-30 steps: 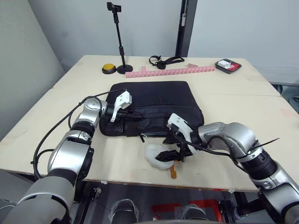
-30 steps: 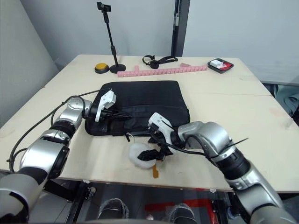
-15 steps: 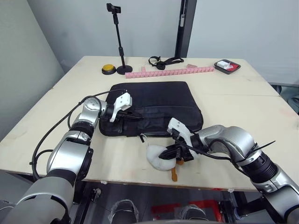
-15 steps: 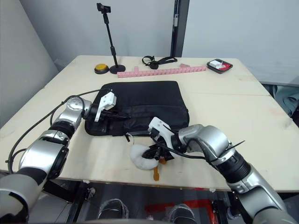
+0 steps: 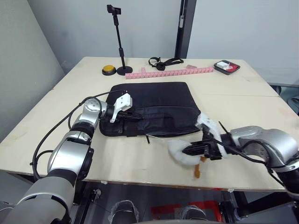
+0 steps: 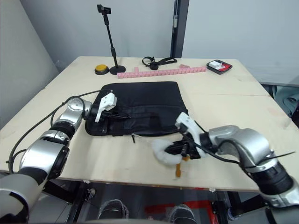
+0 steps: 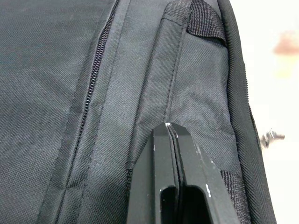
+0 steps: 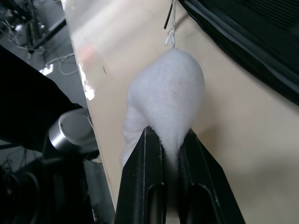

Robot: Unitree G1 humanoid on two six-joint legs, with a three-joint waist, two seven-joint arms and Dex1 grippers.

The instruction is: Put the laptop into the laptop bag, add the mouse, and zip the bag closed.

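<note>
- The laptop bag [image 5: 152,107] lies flat mid-table, its zipped edge toward me, so I judge the laptop is inside; I cannot see it or the mouse.
- My left gripper [image 7: 171,140] rests on the bag's 9 o'clock corner with its fingers pressed together on nothing, I think to pin the fabric.
- My right gripper [image 8: 169,154] pinches the white fluffy toy duck [image 5: 182,151] at the bag's 5 o'clock, probably tethered to the zip pull.

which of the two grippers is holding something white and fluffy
The right gripper: its fingers pinch the white fluffy toy near the table's front edge. The left gripper is shut on the laptop bag.
</note>
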